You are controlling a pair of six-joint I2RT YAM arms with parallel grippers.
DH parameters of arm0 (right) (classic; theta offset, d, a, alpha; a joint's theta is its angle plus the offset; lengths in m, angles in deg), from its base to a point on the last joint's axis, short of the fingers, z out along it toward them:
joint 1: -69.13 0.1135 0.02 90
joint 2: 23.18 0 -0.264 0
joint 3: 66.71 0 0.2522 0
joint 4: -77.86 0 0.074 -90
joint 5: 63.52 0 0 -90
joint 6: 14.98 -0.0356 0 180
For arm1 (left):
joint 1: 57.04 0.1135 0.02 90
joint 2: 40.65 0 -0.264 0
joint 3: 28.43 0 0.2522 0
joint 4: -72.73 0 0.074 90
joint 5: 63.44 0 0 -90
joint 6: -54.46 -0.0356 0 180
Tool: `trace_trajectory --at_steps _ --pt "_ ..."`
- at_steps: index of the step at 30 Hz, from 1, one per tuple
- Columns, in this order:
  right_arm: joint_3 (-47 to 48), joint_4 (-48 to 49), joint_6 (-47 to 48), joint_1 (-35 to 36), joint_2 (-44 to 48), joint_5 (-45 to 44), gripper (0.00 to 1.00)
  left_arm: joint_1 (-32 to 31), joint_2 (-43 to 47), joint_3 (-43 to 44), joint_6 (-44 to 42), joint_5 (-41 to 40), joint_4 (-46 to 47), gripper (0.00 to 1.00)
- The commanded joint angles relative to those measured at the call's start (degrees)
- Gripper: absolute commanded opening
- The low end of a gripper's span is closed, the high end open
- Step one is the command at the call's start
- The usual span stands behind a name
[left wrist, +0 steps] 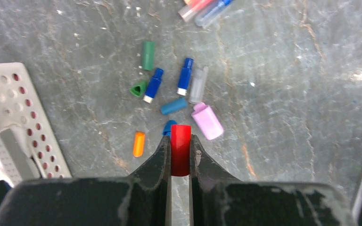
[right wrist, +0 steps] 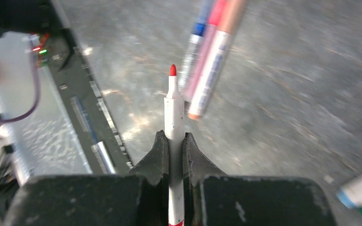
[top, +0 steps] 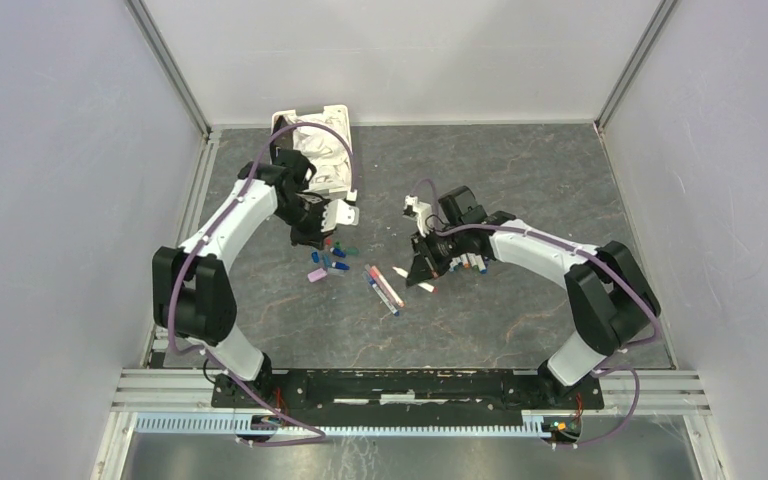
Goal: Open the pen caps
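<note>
Just beside the basket [left wrist: 23, 108] | red cap [left wrist: 180, 157] is clenched in left claw [left wrist: 180, 140] | well apart from basket, uncapped red pen [right wrist: 173, 103] is grasped by right claw [right wrist: 173, 137]

Ten pen caps [left wrist: 174, 106] beside the basket [left wrist: 9, 89]: four blue, two green, one each red, orange, pink, clear

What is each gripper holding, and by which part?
Left gripper clamps a red cap by its sides; right gripper pinches an uncapped red-tipped pen by its white barrel.
</note>
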Motion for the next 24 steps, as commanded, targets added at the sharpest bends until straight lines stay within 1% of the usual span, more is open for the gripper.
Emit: trace_trajectory --at_steps 1,6,7,9,12,16,19,21,24 --pt "1.90 -3.19 1.13 -3.00 2.70 -13.88 0.00 -0.40 -0.71 -0.97 2.75 0.50 8.66 0.02" --pt "4.81 -4.24 -2.35 -6.76 2.34 -37.66 0.00 -0.69 -3.21 -3.99 14.53 0.87 21.32 0.02" --pt "4.94 -3.91 -3.16 -7.19 2.01 -41.15 0.00 -0.93 -3.58 -4.65 16.61 0.29 24.67 0.02" --pt "4.93 -2.46 -4.00 -7.41 1.17 -44.81 0.00 -1.53 -3.84 -6.02 19.66 -1.47 29.08 0.02" --pt "5.17 0.15 -5.45 -7.41 -1.69 -46.54 0.00 -2.37 -5.45 -6.42 22.39 -3.95 31.56 0.02" --pt "4.91 2.74 -7.46 -7.34 -4.95 -47.02 0.00 -2.70 -8.39 -5.11 24.57 -5.40 30.18 0.03" --pt "3.99 4.59 -8.14 -7.42 -5.31 -47.54 0.00 -2.70 -8.80 -4.21 24.98 -5.30 28.59 0.08" --pt "3.76 4.86 -8.06 -7.45 -5.51 -48.13 0.03 -2.79 -8.44 -3.51 25.51 -5.15 27.75 0.14" --pt "3.19 5.16 -7.88 -7.45 -5.53 -49.26 0.13 -2.75 -7.13 -2.99 26.26 -4.62 27.10 0.30"
